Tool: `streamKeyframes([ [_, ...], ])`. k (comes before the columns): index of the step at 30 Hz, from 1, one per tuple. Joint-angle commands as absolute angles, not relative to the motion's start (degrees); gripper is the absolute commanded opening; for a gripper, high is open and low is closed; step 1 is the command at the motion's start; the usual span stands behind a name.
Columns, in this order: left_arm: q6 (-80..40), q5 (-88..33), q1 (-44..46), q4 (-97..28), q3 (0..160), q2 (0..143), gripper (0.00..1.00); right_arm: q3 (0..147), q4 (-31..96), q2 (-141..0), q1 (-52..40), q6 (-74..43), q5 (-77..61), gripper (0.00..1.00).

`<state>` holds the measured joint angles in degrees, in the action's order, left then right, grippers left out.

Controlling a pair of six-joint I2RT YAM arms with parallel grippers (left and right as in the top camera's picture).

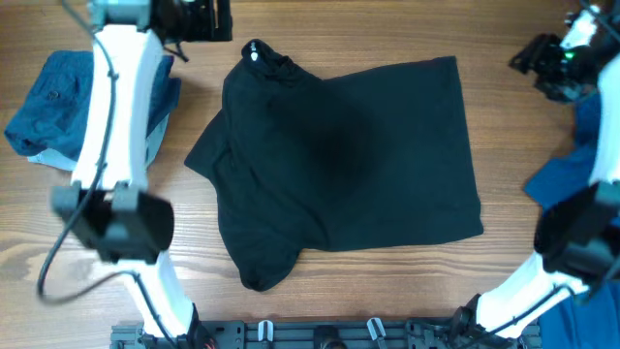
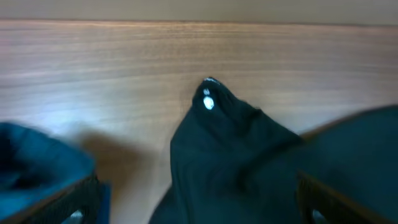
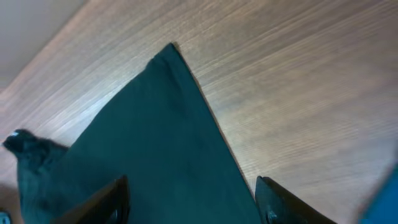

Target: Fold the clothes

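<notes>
Large black fabric garment is lying mid-table on the wooden table. It appears folded over once, with a sleeve jutting out at its left edge, and further folds are judged outstanding. Crumpled teal-blue garment and bright blue garment are lying at either side, seemingly not yet folded. Farther back, the left gripper is hovering just beside the collar's small white logo with jaws spread wide. The right gripper is hanging near the far-right corner, jaws parted, holding nothing.

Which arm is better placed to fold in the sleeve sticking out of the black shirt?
Left: the sleeve juts out on its side, and the left fingers hover open beside the collar.
</notes>
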<state>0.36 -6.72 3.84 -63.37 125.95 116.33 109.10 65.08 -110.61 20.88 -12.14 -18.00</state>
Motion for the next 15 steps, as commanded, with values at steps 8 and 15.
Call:
streamKeyframes([
  [8, -3.14, -7.84, 3.95, -87.59, 126.76, 94.54, 1.0, 110.17, 73.03, -87.99, 20.27, -9.06, -19.4, 0.65],
  [15, -8.21, -7.6, 3.95, -96.49, 123.55, 89.89, 1.0, 110.1, 86.24, -74.94, 20.05, -11.84, -19.07, 0.7],
])
